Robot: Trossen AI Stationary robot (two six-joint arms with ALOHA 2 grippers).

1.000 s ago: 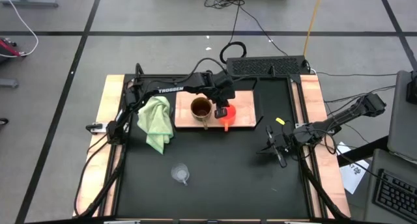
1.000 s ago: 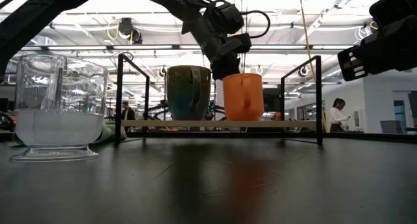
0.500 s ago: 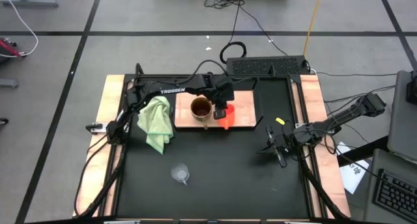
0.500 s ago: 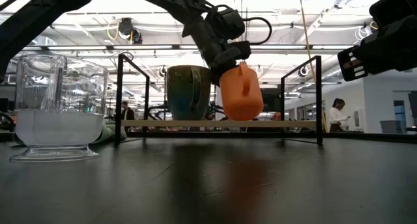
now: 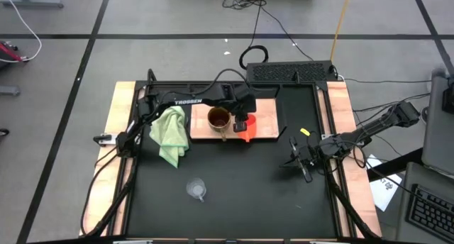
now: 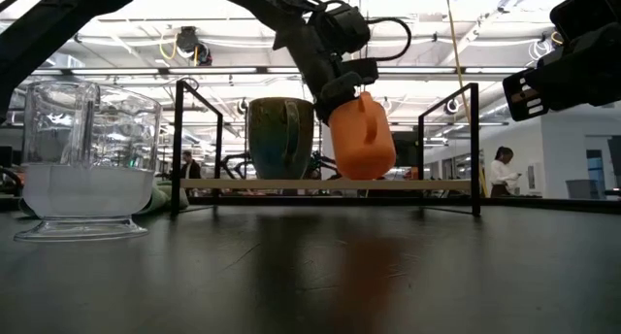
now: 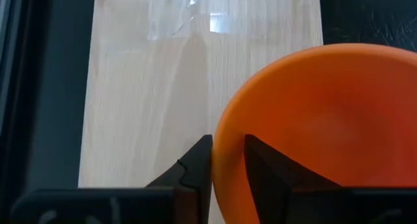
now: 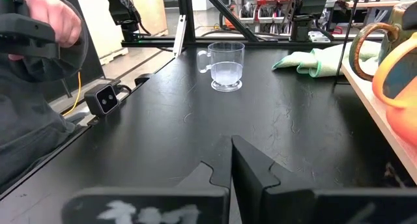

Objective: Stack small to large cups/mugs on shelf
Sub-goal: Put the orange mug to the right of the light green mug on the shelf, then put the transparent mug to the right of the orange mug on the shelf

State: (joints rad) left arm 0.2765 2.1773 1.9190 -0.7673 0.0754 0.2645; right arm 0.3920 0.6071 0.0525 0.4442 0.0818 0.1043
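The orange handled cup (image 5: pixel 246 128) (image 6: pixel 362 138) hangs tilted just above the light wooden shelf (image 5: pixel 266 116) (image 6: pixel 330 184), in my left gripper (image 5: pixel 241 121) (image 7: pixel 227 140), which is shut on it. The brown mug (image 5: pixel 218 118) (image 6: pixel 281 138) stands upright on the shelf, close beside the orange cup. The clear cup (image 5: pixel 196 189) (image 8: pixel 226 66) stands on the black tabletop toward the near edge. My right gripper (image 5: pixel 298 162) (image 8: pixel 229 160) waits, shut, low over the table's right side. My left gripper pinches the orange cup's rim (image 7: pixel 217 160), one finger (image 7: pixel 195 165) outside the wall and the other (image 7: pixel 264 168) inside the cup. The fingers come from above, slanting down. The cup is lifted just clear of the shelf and tilted, its handle (image 6: pixel 367 120) facing the near side.
A light green cloth (image 5: pixel 169 134) lies left of the shelf. The shelf's black frame posts (image 6: pixel 473 150) stand at its corners. A small yellow item (image 5: pixel 305 132) lies right of the shelf, and a black keyboard (image 5: pixel 291 72) at the far edge. A person (image 8: pixel 39 28) shows beyond the table.
My left gripper has risen a little and tipped. The orange cup, which stood upright on the shelf a second ago, now hangs tilted with its base just off the board.
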